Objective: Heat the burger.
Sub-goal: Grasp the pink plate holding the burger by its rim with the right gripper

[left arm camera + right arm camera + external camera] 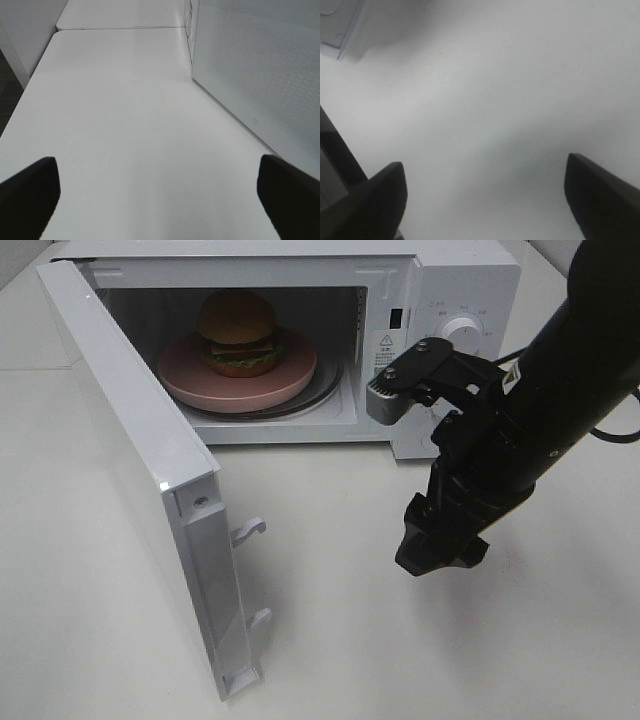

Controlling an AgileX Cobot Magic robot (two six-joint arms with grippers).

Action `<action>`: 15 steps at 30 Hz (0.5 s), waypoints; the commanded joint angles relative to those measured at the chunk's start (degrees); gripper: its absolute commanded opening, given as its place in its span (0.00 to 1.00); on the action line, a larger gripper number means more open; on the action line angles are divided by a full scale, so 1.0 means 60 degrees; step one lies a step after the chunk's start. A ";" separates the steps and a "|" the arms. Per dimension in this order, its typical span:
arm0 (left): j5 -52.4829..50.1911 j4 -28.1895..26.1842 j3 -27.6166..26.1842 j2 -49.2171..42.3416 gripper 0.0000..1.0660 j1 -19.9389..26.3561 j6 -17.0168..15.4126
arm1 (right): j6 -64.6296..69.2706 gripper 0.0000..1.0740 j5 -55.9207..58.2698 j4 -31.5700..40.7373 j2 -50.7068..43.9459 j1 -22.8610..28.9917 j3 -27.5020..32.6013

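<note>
The burger, tan bun over a darker layer, sits on a round pink plate inside the white microwave. The microwave's door stands swung wide open to the left. My right gripper points down at the table in front of the microwave's control panel. In the right wrist view the right gripper is open, with only bare table between its fingers. My left gripper is open over bare table beside the door's perforated panel. The left arm does not show in the exterior high view.
The open door reaches toward the table's front edge, with its latch hooks sticking out. The dial is on the microwave's right panel, just behind my right arm. A black cable trails at the right. A table seam runs behind.
</note>
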 commanded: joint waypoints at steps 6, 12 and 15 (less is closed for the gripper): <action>-0.0067 -0.0048 0.0010 -0.0162 0.96 0.0010 -0.0029 | -0.3877 0.72 0.0726 -0.0095 0.1060 0.0382 -0.1518; -0.0067 -0.0048 0.0010 -0.0162 0.96 0.0010 -0.0029 | -0.4918 0.72 0.2397 -0.0678 0.2731 0.0640 -0.3657; -0.0067 -0.0048 0.0010 -0.0162 0.96 0.0010 -0.0029 | -0.5329 0.72 0.2464 -0.0831 0.3390 0.0764 -0.4603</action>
